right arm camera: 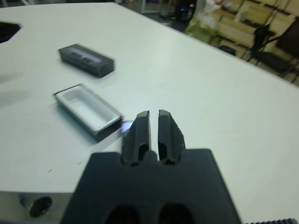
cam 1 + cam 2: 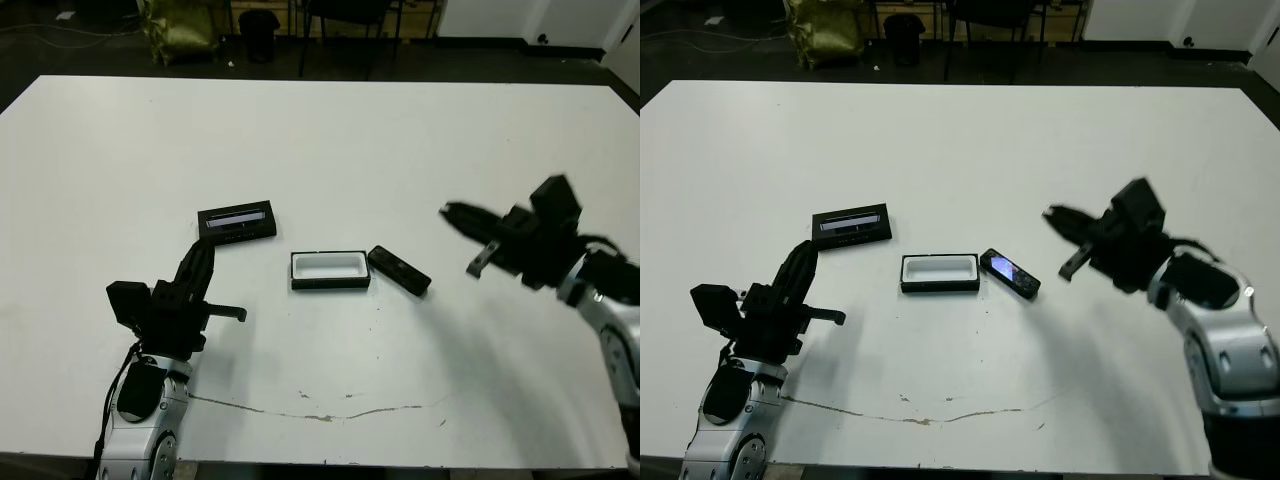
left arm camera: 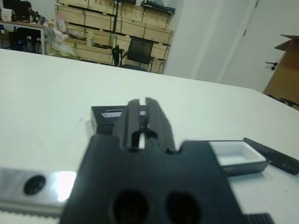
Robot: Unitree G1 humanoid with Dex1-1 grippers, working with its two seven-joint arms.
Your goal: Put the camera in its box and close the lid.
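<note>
The box (image 2: 330, 269), a shallow black tray with a white lining, lies open-side up at mid-table. The slim black camera (image 2: 399, 270) lies just right of it, angled, a small gap away. The lid (image 2: 237, 221), flat and black with a pale strip, rests left of the box and a little farther back. My left gripper (image 2: 204, 252) is shut and empty, low over the table just in front of the lid (image 3: 105, 114). My right gripper (image 2: 452, 212) is shut and empty, raised to the right of the camera. In the right wrist view its fingers (image 1: 140, 128) hide most of the camera.
The white table (image 2: 320, 140) extends bare to the back and sides. A thin crack line (image 2: 330, 413) crosses it near the front edge. Chairs and a yellow-green bag (image 2: 180, 25) stand on the dark floor beyond the far edge.
</note>
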